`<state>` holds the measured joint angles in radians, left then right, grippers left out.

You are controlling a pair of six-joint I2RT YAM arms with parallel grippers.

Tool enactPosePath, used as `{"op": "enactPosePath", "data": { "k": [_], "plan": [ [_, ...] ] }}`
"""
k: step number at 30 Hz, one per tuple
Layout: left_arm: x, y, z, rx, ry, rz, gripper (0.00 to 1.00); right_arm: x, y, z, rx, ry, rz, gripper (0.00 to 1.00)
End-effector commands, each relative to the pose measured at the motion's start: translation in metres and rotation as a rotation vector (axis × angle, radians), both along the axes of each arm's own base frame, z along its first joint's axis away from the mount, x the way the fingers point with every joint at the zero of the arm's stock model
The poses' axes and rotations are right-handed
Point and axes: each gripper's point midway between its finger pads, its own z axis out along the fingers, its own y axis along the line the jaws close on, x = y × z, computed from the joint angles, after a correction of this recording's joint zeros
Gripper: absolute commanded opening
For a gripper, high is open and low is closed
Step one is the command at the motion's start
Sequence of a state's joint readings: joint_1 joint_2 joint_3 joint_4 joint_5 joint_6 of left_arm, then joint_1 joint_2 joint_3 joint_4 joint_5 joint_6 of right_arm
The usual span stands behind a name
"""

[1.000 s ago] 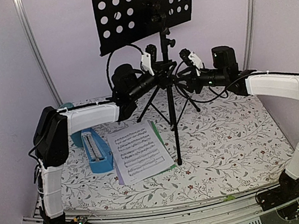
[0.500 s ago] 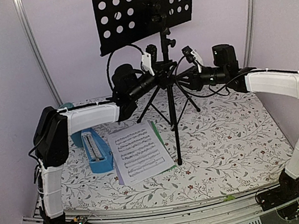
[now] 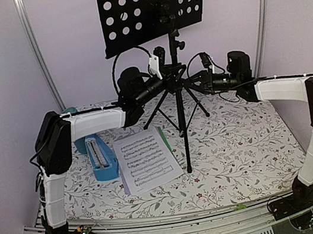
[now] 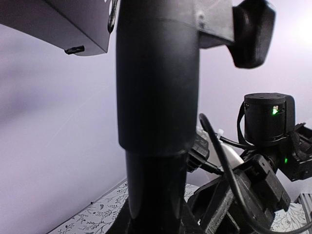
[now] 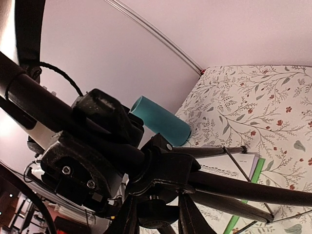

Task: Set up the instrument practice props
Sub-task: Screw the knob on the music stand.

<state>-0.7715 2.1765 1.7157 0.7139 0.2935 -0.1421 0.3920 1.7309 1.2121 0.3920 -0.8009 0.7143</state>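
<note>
The music stand [image 3: 182, 124] is upright near the middle of the surface, tripod legs spread, its perforated panel [image 3: 150, 7] tilted high above both arms. The sheet-music pages [image 3: 145, 159] lie flat left of centre towards the near edge, and the metronome [image 3: 99, 156] lies just beside them on the left-edge side. Neither is in place yet.

My left end effector [image 3: 159, 68] sits narrow against the shaft just above the tripod hub. The shaft fills the left wrist view, so I judge it is clamped there. My right end effector [image 3: 197, 78] reaches the hub from the right-edge side, but I cannot tell whether it is closed on anything.

The main risks, as I see them:
- The stand is top-heavy, so two arms pushing unevenly on the hub could tip it towards the far wall or drag a foot across the pages.
- A narrow grip on a round shaft may let it twist, swinging the panel off line.
- A leg could fold if the hub collar is pushed.

The left wrist view shows no fingertips. In the right wrist view the hub and legs crowd the frame and my own fingers show at the bottom. A teal cup [image 5: 161, 122] lies mostly behind the left arm near the far left corner.
</note>
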Motion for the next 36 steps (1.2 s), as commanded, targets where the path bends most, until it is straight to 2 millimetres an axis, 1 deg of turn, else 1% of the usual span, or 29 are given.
{"op": "enactPosePath", "data": {
  "k": [1,3,4,6,7,9,10,11,12,14,15,17,18,20,22,24,25,27,31,33,36],
  "plan": [
    [-0.005,-0.002,-0.021,0.052,0.085,-0.028,0.0,0.005,-0.008,-0.028,0.094,0.277,0.032,0.26],
    [-0.004,-0.001,-0.022,0.051,0.085,-0.024,0.0,0.004,-0.008,-0.026,0.113,0.293,0.036,0.29],
    [-0.004,0.0,-0.021,0.05,0.084,-0.024,0.0,0.004,-0.009,-0.021,0.119,0.286,0.033,0.32],
    [-0.005,-0.001,-0.022,0.054,0.084,-0.026,0.0,0.005,-0.011,-0.011,0.119,0.246,0.016,0.36],
    [-0.005,-0.001,-0.022,0.054,0.084,-0.028,0.0,0.006,-0.012,-0.006,0.116,0.226,0.003,0.41],
    [-0.006,-0.001,-0.021,0.053,0.083,-0.028,0.0,0.009,-0.017,0.003,0.089,0.162,-0.031,0.47],
    [-0.006,-0.001,-0.022,0.054,0.084,-0.028,0.0,0.01,-0.019,0.001,0.061,0.132,-0.046,0.49],
    [-0.006,-0.001,-0.022,0.053,0.083,-0.029,0.0,0.013,-0.021,0.005,0.035,0.098,-0.076,0.5],
    [-0.006,-0.001,-0.021,0.053,0.084,-0.029,0.0,0.016,-0.024,0.012,-0.005,0.015,-0.103,0.51],
    [-0.006,0.0,-0.021,0.055,0.083,-0.028,0.0,0.021,-0.038,0.022,-0.085,-0.119,-0.196,0.53],
    [-0.005,0.0,-0.021,0.054,0.082,-0.028,0.0,0.022,-0.045,0.016,-0.151,-0.199,-0.237,0.56],
    [-0.006,-0.001,-0.021,0.053,0.082,-0.03,0.0,0.022,-0.059,0.013,-0.246,-0.342,-0.317,0.58],
    [-0.006,-0.001,-0.021,0.053,0.082,-0.033,0.0,0.018,-0.062,0.014,-0.297,-0.457,-0.323,0.59],
    [-0.005,-0.002,-0.022,0.053,0.084,-0.034,0.0,0.011,-0.066,0.007,-0.37,-0.609,-0.338,0.6],
    [-0.005,-0.002,-0.022,0.053,0.084,-0.034,0.0,0.004,-0.065,-0.004,-0.446,-0.741,-0.315,0.63],
    [-0.005,-0.002,-0.022,0.054,0.082,-0.034,0.0,-0.001,-0.06,-0.013,-0.509,-0.831,-0.297,0.64],
    [-0.005,-0.002,-0.023,0.056,0.085,-0.032,0.0,-0.004,-0.056,-0.013,-0.543,-0.899,-0.293,0.64],
    [-0.005,-0.002,-0.022,0.057,0.083,-0.032,0.0,-0.007,-0.052,-0.01,-0.586,-0.994,-0.316,0.65],
    [-0.004,-0.003,-0.022,0.059,0.084,-0.034,0.0,-0.006,-0.048,0.007,-0.631,-1.118,-0.37,0.65],
    [-0.003,-0.004,-0.022,0.059,0.085,-0.035,0.0,-0.004,-0.044,0.009,-0.675,-1.174,-0.383,0.66],
    [-0.003,-0.003,-0.022,0.062,0.082,-0.035,0.0,-0.001,-0.034,0.007,-0.745,-1.243,-0.369,0.65]
  ]
}}
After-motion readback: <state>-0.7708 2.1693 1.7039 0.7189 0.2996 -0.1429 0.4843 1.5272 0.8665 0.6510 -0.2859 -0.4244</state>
